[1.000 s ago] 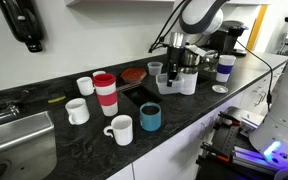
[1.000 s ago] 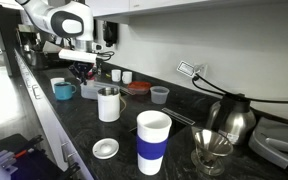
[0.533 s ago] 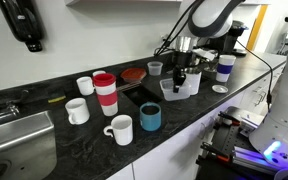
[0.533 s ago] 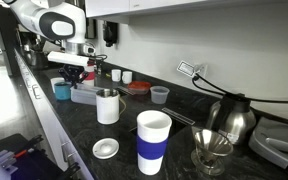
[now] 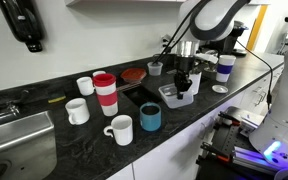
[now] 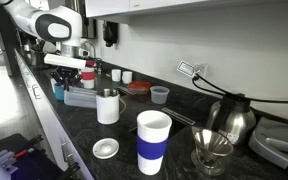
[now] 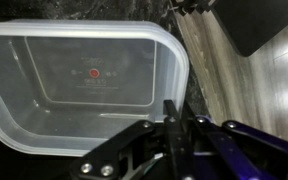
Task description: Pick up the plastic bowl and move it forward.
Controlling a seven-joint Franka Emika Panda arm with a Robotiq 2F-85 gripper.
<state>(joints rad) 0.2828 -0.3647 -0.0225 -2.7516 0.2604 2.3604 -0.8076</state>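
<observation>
The plastic bowl (image 5: 177, 96) is a shallow, squarish, translucent container near the counter's front edge. It also shows in an exterior view (image 6: 81, 96) and fills the wrist view (image 7: 74, 85). My gripper (image 5: 184, 80) is shut on the bowl's rim; in the wrist view the fingertips (image 7: 174, 115) pinch its near right wall. It also shows in an exterior view (image 6: 72, 74), above the bowl. I cannot tell whether the bowl rests on the counter or hangs just above it.
A teal mug (image 5: 150, 118), white mugs (image 5: 120, 129) (image 5: 77, 111) and a red-banded cup (image 5: 105, 93) stand on the dark counter. A reddish-brown dish (image 5: 133, 74) and a small clear cup (image 5: 155, 68) sit behind. A sink (image 5: 14, 140) is at one end. A white-and-blue cup (image 6: 153, 140) is near.
The gripper and the bowl have moved together toward the counter's front edge and lower, away from the coffee machine.
</observation>
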